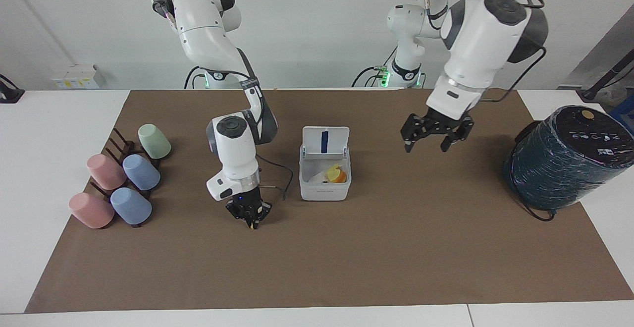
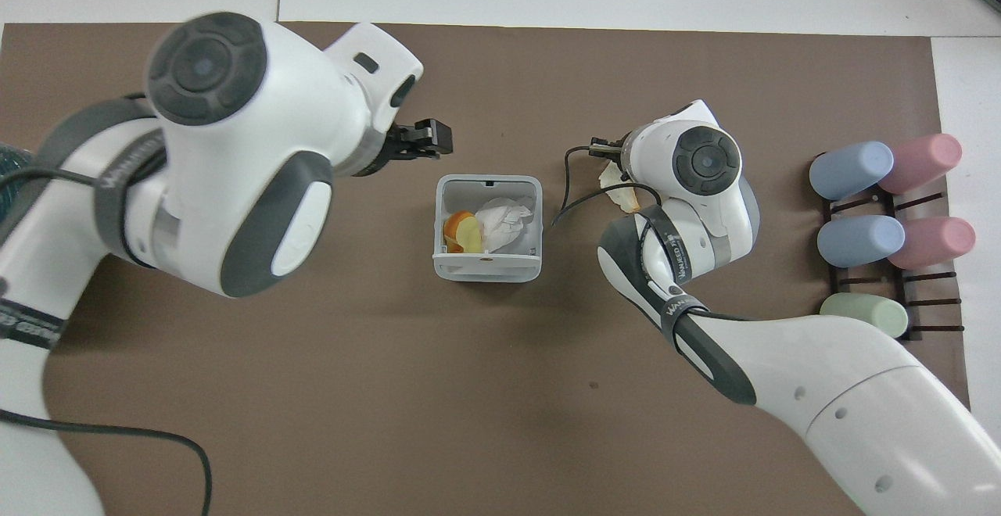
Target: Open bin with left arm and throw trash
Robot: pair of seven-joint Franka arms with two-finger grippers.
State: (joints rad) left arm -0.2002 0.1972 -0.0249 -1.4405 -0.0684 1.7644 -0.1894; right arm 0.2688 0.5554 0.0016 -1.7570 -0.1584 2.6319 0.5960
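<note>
The white bin (image 1: 324,192) stands mid-mat with its lid (image 1: 325,141) upright and the blue strip showing. Inside it lie the yellow chunk (image 1: 336,174) and the white paper wad (image 2: 504,223). It also shows in the overhead view (image 2: 486,267). My left gripper (image 1: 430,141) is open and empty, raised over the mat between the bin and the teal cylinder. My right gripper (image 1: 251,220) is low over the mat beside the bin, toward the right arm's end. It is shut on the pale bread wedge (image 2: 622,191), which is mostly hidden under the wrist.
A rack of pastel cups (image 1: 124,178) lies at the right arm's end of the mat. A big dark teal wrapped cylinder (image 1: 564,161) stands at the left arm's end. The brown mat (image 1: 346,257) covers the table's middle.
</note>
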